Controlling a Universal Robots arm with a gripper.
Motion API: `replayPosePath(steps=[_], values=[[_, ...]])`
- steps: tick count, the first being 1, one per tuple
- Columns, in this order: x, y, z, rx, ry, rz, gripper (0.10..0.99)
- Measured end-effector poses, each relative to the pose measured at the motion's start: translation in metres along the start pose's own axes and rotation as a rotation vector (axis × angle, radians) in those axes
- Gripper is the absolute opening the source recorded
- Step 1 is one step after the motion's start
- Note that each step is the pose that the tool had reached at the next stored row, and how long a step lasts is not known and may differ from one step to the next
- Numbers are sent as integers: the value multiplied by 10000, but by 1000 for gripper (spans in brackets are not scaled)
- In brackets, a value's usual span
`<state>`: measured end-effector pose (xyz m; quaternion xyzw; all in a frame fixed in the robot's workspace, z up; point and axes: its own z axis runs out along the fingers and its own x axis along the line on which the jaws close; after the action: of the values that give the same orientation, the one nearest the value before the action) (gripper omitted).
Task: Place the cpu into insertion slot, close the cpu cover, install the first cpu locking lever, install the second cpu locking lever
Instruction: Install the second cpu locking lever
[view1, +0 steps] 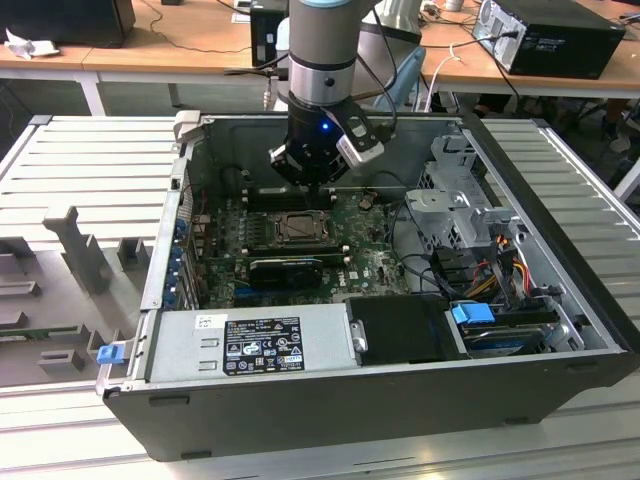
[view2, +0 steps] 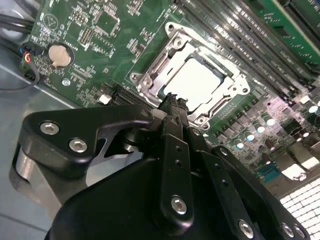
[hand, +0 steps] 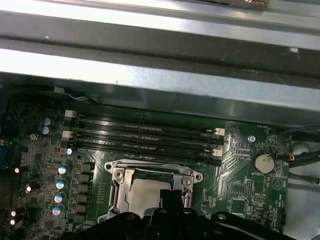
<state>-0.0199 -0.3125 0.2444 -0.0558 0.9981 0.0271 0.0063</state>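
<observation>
The cpu (view2: 200, 82) (hand: 142, 197) lies flat in the insertion slot (view1: 300, 228) (view2: 137, 79), its pale face up. Over it the cpu cover (view2: 157, 62) (hand: 120, 187) lies flat as a silver frame, and the chip shows through the cut-out. My gripper (view1: 312, 195) (view2: 172, 100) (hand: 170, 196) hangs just above one edge of the socket. Its black fingers are shut together with nothing between them. In both wrist views the fingertips hide part of the socket's edge.
Long black memory slots (hand: 145, 137) (view2: 240, 40) run beside the socket. A coin battery (view2: 59, 54) sits on the green board. A long black card (view1: 285, 268), the power supply (view1: 250, 345), a drive cage (view1: 460, 200) and cables (view1: 420, 250) crowd the open case.
</observation>
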Motion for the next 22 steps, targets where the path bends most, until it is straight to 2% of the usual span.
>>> replayPosePath(steps=[4, 7, 10, 14, 18, 20, 21, 22], values=[[6, -53, -3, 0, 0, 0, 106], [7, -58, -21, 2, 1, 2, 106], [5, -54, -107, 2, 0, 1, 106], [8, -71, -161, 0, 0, -1, 106], [25, -217, -170, 1, 1, 0, 106], [38, -331, -175, 1, 0, 0, 106], [41, -356, -174, 1, 3, 0, 106], [44, -380, -166, -19, 68, 4, 106]])
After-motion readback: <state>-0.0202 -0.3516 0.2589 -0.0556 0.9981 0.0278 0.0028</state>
